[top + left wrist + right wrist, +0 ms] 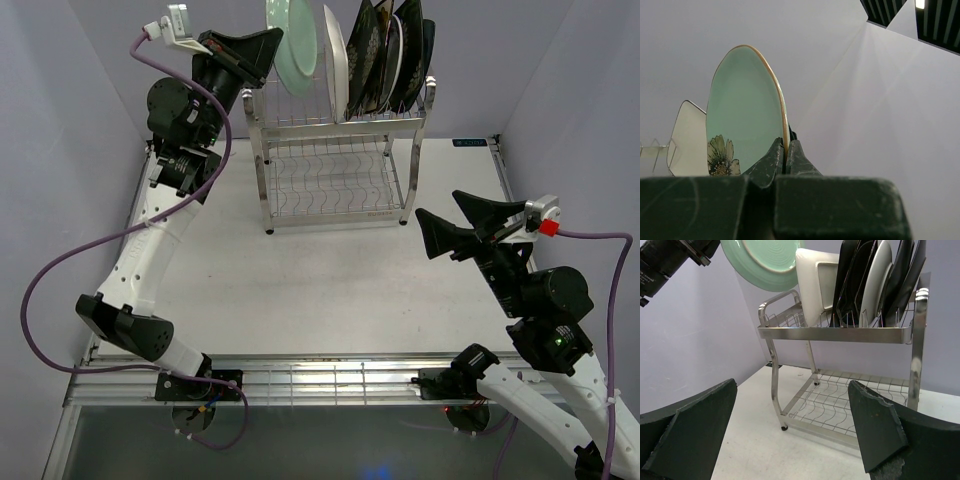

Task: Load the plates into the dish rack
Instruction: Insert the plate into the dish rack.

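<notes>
The steel two-tier dish rack (340, 165) stands at the far middle of the table. My left gripper (272, 48) is shut on the rim of the pale green round plate (293, 45), holding it upright over the left end of the top tier. In the left wrist view the green plate (742, 115) is pinched at its edge, with the white rectangular plate (689, 140) behind it. The white plate (336, 62), dark floral plates (372, 55) and others stand upright in the top tier. My right gripper (455, 222) is open and empty, right of the rack, facing it (840, 335).
The rack's lower tier (335, 190) holds nothing. Purple walls close in on the left, back and right. The metal rail (300, 380) runs along the near table edge. The left arm's cable (60, 270) loops over the left side.
</notes>
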Robot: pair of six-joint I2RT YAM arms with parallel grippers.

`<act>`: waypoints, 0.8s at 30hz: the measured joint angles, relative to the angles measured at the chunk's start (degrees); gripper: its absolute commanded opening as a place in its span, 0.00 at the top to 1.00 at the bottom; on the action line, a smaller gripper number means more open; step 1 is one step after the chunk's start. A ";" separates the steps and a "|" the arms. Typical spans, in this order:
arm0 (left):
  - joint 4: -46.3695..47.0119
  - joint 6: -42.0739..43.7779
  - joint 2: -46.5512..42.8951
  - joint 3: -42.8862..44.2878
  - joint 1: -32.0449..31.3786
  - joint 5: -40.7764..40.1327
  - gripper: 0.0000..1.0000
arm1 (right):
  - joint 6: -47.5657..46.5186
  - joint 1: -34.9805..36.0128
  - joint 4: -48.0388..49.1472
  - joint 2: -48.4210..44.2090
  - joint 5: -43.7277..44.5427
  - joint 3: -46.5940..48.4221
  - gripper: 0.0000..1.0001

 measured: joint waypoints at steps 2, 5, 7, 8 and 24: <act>0.11 0.50 0.42 0.63 -0.11 -0.94 1.00 | 0.00 0.02 0.02 0.00 0.00 0.00 0.02; 1.22 0.66 1.53 1.49 -0.44 -1.95 1.00 | -0.09 0.02 0.02 0.04 0.00 0.00 0.02; 1.79 0.66 2.36 1.70 -0.72 -2.64 1.00 | -0.15 0.02 0.02 0.11 0.02 0.00 0.02; 1.99 0.68 2.69 1.70 -0.81 -2.99 1.00 | -0.15 0.00 0.02 0.13 0.02 0.00 0.02; 3.06 2.64 6.67 0.39 -1.77 -10.10 1.00 | -0.68 0.02 0.04 0.15 0.48 0.00 0.02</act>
